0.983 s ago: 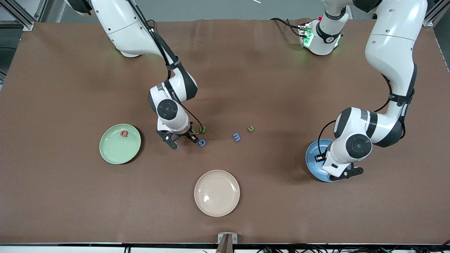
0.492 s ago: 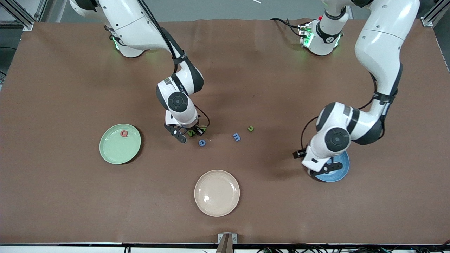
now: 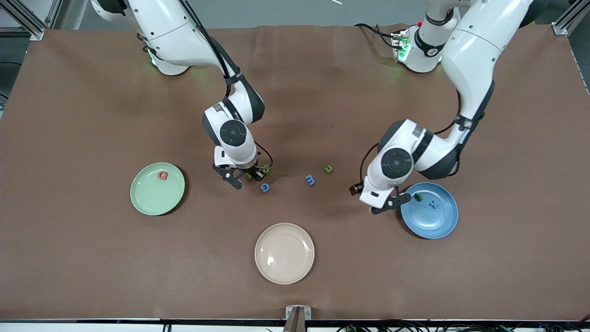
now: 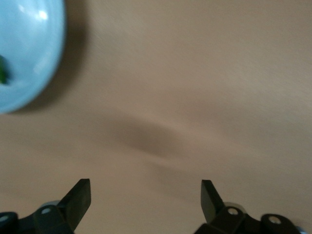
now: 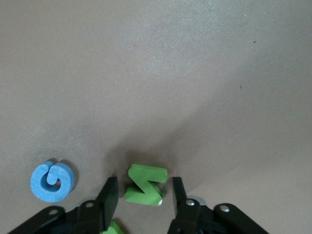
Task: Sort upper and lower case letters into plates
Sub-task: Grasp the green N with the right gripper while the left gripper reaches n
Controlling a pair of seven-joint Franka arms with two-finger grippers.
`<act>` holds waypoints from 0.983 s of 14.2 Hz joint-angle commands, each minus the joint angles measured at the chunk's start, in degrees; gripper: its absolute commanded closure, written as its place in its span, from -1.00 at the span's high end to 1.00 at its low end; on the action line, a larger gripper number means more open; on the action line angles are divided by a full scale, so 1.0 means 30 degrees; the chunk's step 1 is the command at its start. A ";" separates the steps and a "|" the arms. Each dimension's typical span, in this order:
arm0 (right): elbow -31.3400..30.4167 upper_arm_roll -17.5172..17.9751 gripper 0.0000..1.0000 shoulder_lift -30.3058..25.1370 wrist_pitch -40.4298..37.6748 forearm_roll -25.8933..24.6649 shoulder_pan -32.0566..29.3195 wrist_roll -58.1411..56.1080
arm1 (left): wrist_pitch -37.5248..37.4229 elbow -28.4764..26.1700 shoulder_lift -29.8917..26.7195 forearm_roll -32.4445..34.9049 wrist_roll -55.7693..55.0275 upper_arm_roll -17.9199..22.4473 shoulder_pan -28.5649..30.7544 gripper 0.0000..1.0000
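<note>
The mint green plate [image 3: 154, 196] holds a red Q [image 3: 162, 175]. The blue plate [image 3: 438, 221] holds a green letter [image 3: 418, 197] and a blue x [image 3: 433, 204]. My right gripper [image 3: 246, 177] is down at the table, open, with one jaw on each side of a green Z [image 5: 146, 173] and small gaps between. A blue round letter [image 3: 264, 187] lies beside it and shows in the right wrist view [image 5: 51, 181]. My left gripper [image 3: 385, 203] is open and empty over bare cloth beside the blue plate [image 4: 29, 58].
A blue m [image 3: 310, 179] and a green u [image 3: 328, 168] lie on the brown cloth between the two grippers. Another green letter [image 3: 266, 170] lies by the right gripper. A cream-beige plate [image 3: 284, 253] sits nearer the front camera, mid-table.
My left gripper has swung off the blue plate toward the table's middle, uncovering the plate and its letters. My right gripper has shifted slightly and now straddles the green Z.
</note>
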 commanded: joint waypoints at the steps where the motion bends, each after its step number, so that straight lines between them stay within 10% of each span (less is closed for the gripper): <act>1: -0.0597 0.0100 -0.25 -0.0445 0.0124 -0.0459 -0.0069 0.0437 | 0.1780 -0.1339 -0.0621 0.0288 -0.2237 0.0076 -0.0919 0.90; 4: -0.0627 0.0100 -0.95 -0.0445 -0.0052 -0.0459 -0.0185 0.0379 | 0.2428 -0.1370 -0.0358 0.0317 -0.4526 0.0105 -0.2120 0.62; 14: -0.0420 0.0070 -1.00 -0.3431 -0.4359 -0.0401 -0.6242 -1.0946 | 0.4156 -0.1837 0.0610 0.0435 -0.7606 0.0134 -0.3237 0.25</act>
